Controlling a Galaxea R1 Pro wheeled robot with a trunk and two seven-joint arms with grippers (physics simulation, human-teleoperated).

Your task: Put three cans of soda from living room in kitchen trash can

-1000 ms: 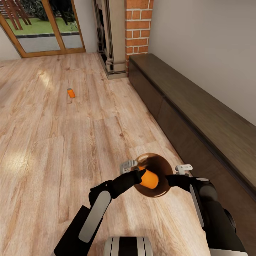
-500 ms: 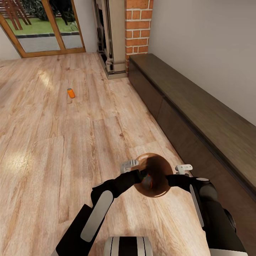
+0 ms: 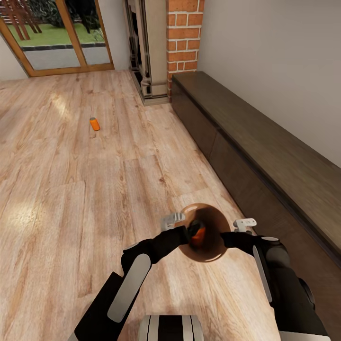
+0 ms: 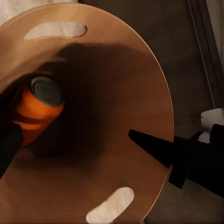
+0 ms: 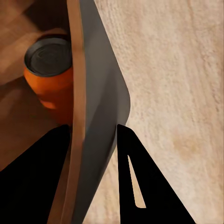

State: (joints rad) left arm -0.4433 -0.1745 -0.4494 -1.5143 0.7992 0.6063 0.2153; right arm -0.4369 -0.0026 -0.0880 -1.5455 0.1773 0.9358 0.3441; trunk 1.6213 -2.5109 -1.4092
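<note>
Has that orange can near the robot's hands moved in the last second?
Yes. The orange can has dropped from above the rim into the trash can, which the right gripper grips.

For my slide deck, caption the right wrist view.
Right gripper pinching the trash can's wall, orange soda can inside.

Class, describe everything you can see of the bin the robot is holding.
The bin is round and tapered, grey outside, glossy brown inside, with two slot-shaped handle holes near its rim. It is held above the wood floor, its opening facing the head camera. The right gripper pinches its wall, one finger on each side. An orange can lies inside.
</note>
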